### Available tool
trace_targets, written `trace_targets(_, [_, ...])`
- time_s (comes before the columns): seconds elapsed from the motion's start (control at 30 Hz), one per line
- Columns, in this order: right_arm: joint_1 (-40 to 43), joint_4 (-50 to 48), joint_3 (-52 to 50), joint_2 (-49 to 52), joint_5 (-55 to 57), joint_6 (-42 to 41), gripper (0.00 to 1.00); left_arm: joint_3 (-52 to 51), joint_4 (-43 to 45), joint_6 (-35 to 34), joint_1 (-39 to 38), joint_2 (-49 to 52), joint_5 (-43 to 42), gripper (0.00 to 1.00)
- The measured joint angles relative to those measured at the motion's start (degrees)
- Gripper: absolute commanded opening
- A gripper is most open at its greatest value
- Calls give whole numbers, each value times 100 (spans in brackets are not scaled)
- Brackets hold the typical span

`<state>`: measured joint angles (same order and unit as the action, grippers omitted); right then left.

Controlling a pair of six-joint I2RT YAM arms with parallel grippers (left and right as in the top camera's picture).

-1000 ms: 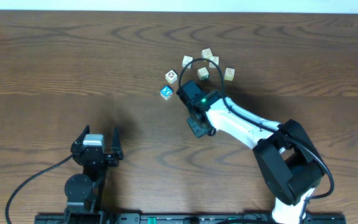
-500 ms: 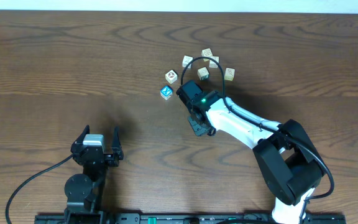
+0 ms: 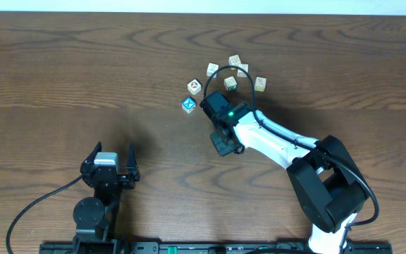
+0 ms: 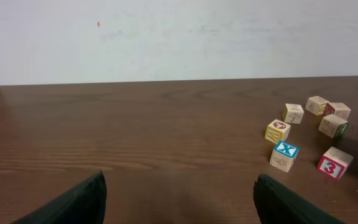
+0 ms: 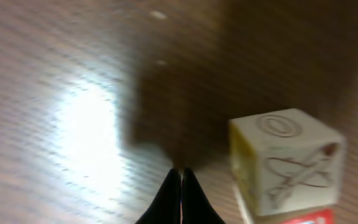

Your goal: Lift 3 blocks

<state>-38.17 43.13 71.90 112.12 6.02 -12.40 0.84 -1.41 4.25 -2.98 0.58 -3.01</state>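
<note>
A wooden block with a red face and a white 3 [image 4: 334,163] rests on the table; in the overhead view my right arm [image 3: 259,134] covers it. A yellow-edged block [image 4: 277,130] [image 3: 194,86] and a pale block with a yellow side [image 4: 293,113] [image 3: 212,69] lie close by. My right gripper [image 5: 181,171] is shut with nothing in it, just above the table. Close on its right is a pale block with a yellow side [image 5: 284,162], with a strip of red below. My left gripper [image 4: 179,176] [image 3: 111,156] is open and empty near the front left, far from the blocks.
A blue X cube [image 4: 284,155] [image 3: 188,104] sits left of the red block. A green-marked cube [image 3: 230,83] and four more pale cubes [image 3: 235,61] [image 3: 243,69] [image 3: 260,84] lie behind. The table's far edge meets a white wall [image 4: 179,37].
The dark lower part of my right wrist has shifted slightly left. The blocks and my left arm have not moved.
</note>
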Motion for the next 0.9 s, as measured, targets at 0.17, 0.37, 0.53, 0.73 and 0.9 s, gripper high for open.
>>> trace_targets(0.17, [-15,13,2,0,-225,-133,1,0,0,0,0,0,0,76])
trace_targets(0.37, [-17,175,0,-22,-407,-407,1,0,0,0,0,0,0,76])
trace_targets(0.53, [-31,299,-20,-354,-551,-522,1,0,0,0,0,0,0,76])
trace_targets(0.73, [0,-50,-28,-1552,-595,-621,19,0,0,0,0,0,0,76])
trace_targets(0.9, [315,-476,0,-2138,-214,-699,80,0,0,-2,0,0,2,76])
